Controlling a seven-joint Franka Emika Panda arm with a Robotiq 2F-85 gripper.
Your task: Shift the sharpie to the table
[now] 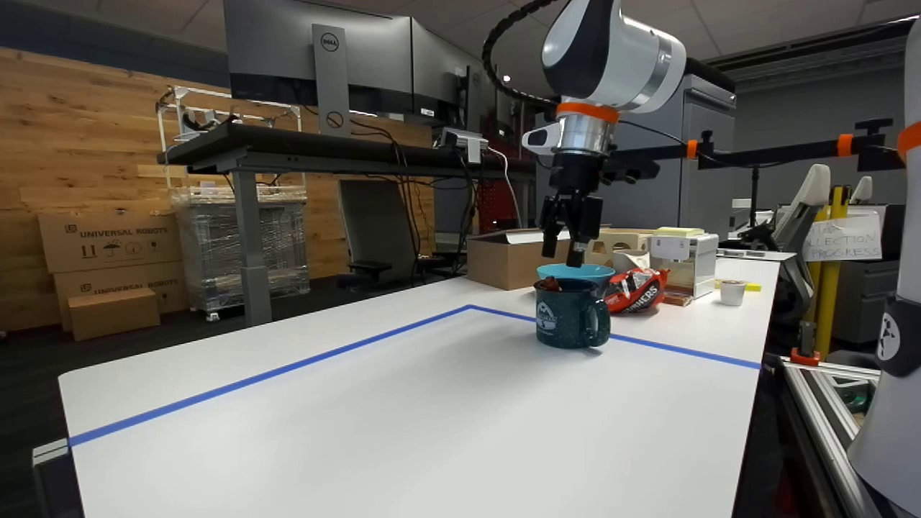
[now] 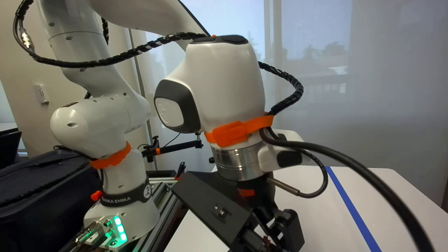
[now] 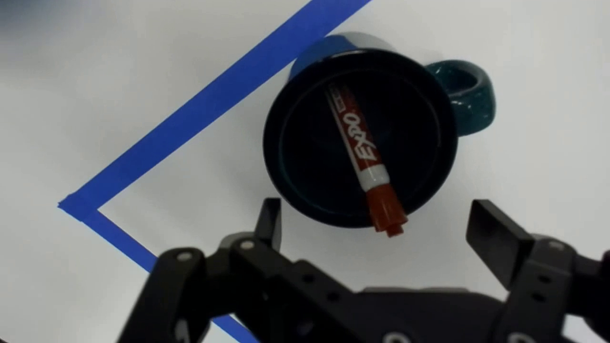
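- Hand (image 3: 379,221) hangs just above teal mug (image 1: 565,327), fingers spread wide, w/ nothing gripped.
- Marker (image 3: 357,131) (red, EXPO label) tilted inside mug, cap end out past rim.
- Mug upright on white desk (image 1: 403,432), nr blue tape (image 3: 200,110).
- Behind, in an ext. view: red pkg (image 1: 635,290) + blue bowl (image 1: 575,273).

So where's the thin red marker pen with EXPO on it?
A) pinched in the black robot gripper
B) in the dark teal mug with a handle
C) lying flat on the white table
B: the wrist view shows the thin red marker pen inside the dark teal mug, its red cap poking out.
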